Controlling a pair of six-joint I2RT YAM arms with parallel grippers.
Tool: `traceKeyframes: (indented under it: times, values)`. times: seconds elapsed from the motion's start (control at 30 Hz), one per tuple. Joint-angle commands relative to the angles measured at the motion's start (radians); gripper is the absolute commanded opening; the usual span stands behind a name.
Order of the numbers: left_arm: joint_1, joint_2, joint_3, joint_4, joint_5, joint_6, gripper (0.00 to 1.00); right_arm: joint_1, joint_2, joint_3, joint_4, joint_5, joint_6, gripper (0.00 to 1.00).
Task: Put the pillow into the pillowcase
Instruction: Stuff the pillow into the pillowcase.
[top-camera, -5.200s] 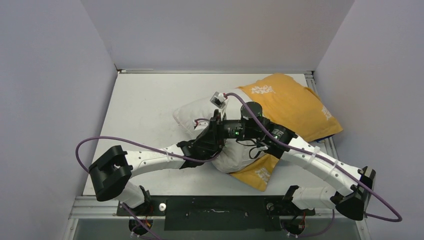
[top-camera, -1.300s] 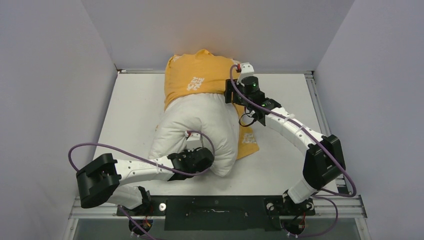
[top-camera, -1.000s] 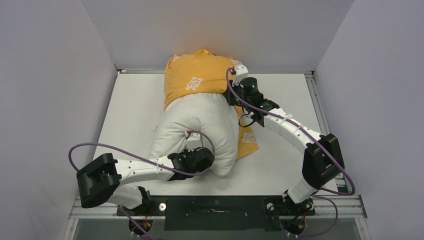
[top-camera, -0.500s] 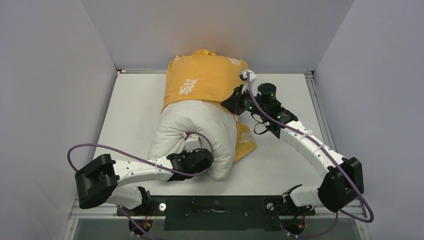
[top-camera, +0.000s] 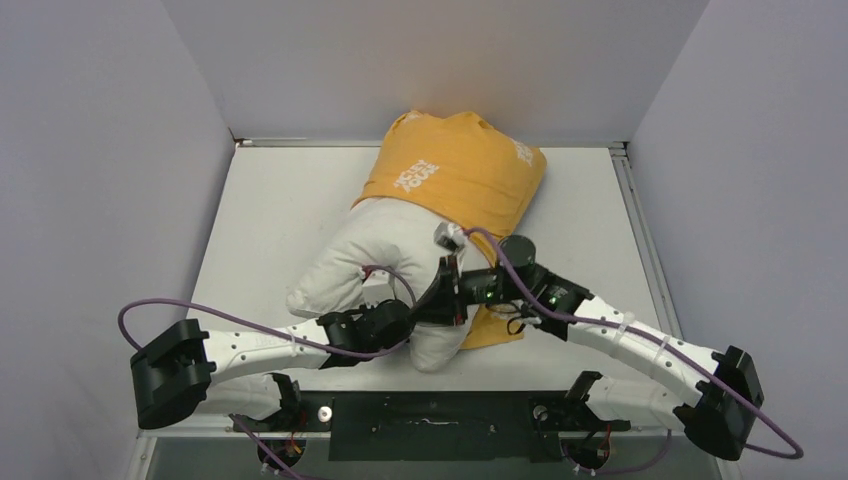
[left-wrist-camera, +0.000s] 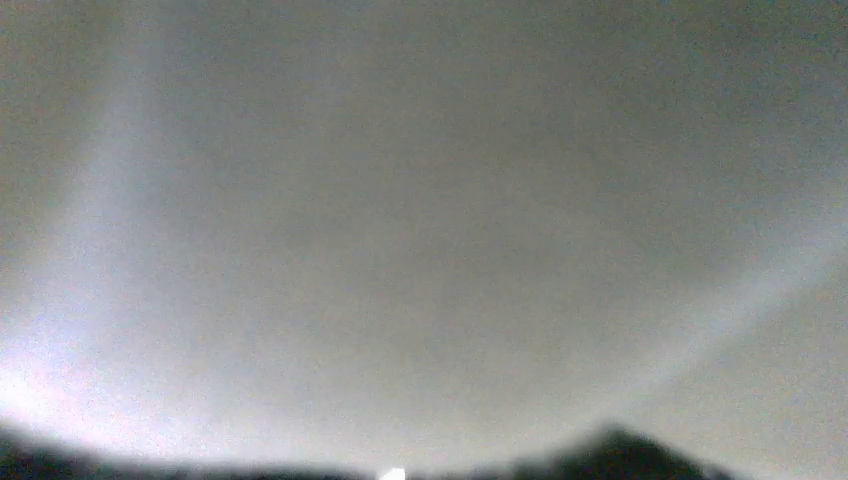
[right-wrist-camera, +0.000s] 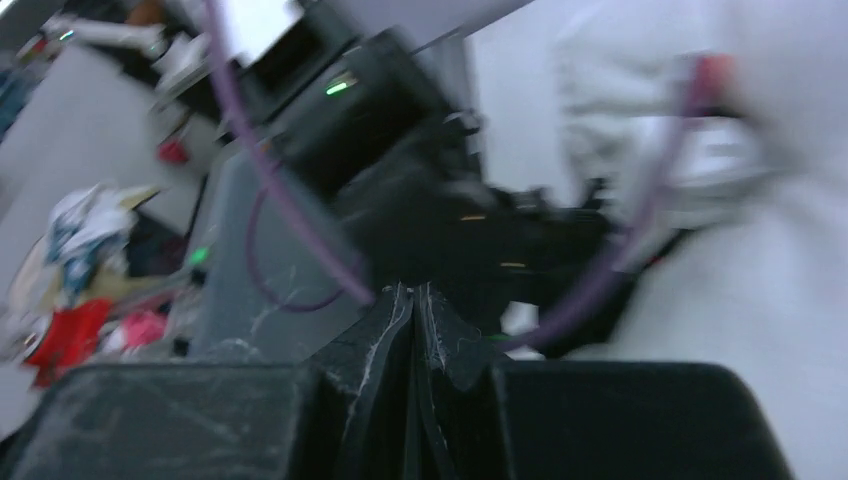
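Pale lilac walls box in the white table, and the pillow lies across the middle of it, slanting from the near centre toward the far wall. Its far end is tucked inside the pillowcase, orange face up with white lettering showing. The near half sticks out bare, and a strip of orange peeks from under its right edge. The left gripper is buried against the pillow's near end. Its wrist camera shows only grey-white blur, so I cannot tell whether its fingers are apart or clenched. The right gripper is moving high above the pillow's near half. In its own blurred wrist view the fingertips meet, with nothing visible between them.
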Motion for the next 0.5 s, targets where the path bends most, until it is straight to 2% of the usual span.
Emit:
traceKeyframes:
  times: [0.0, 0.03, 0.1, 0.2, 0.27, 0.3, 0.37, 0.47]
  values:
    - [0.019, -0.004, 0.06, 0.148, 0.026, 0.019, 0.0, 0.259, 0.003, -0.086, 0.183, -0.04, 0.106, 0.05]
    - [0.022, 0.008, 0.078, 0.152, 0.017, 0.031, 0.0, 0.306, 0.014, -0.112, 0.237, -0.003, 0.14, 0.05]
    - [0.027, 0.028, 0.115, 0.144, -0.009, 0.039, 0.0, 0.369, 0.02, -0.125, 0.227, 0.088, 0.115, 0.05]
    - [0.034, 0.039, 0.121, 0.131, -0.061, -0.016, 0.0, 0.38, -0.047, -0.117, 0.056, 0.317, 0.037, 0.05]
    - [0.041, 0.018, 0.087, 0.125, -0.084, -0.096, 0.0, 0.379, -0.114, -0.07, -0.108, 0.545, 0.009, 0.1]
    - [0.042, -0.003, 0.057, 0.137, -0.094, -0.131, 0.0, 0.377, -0.14, -0.035, -0.199, 0.671, 0.002, 0.16]
    - [0.04, -0.05, -0.027, 0.2, -0.108, -0.167, 0.0, 0.365, -0.177, 0.02, -0.349, 0.889, -0.004, 0.51]
    - [0.024, -0.116, -0.13, 0.265, -0.145, -0.226, 0.0, 0.328, -0.206, 0.068, -0.48, 1.148, -0.007, 0.76]
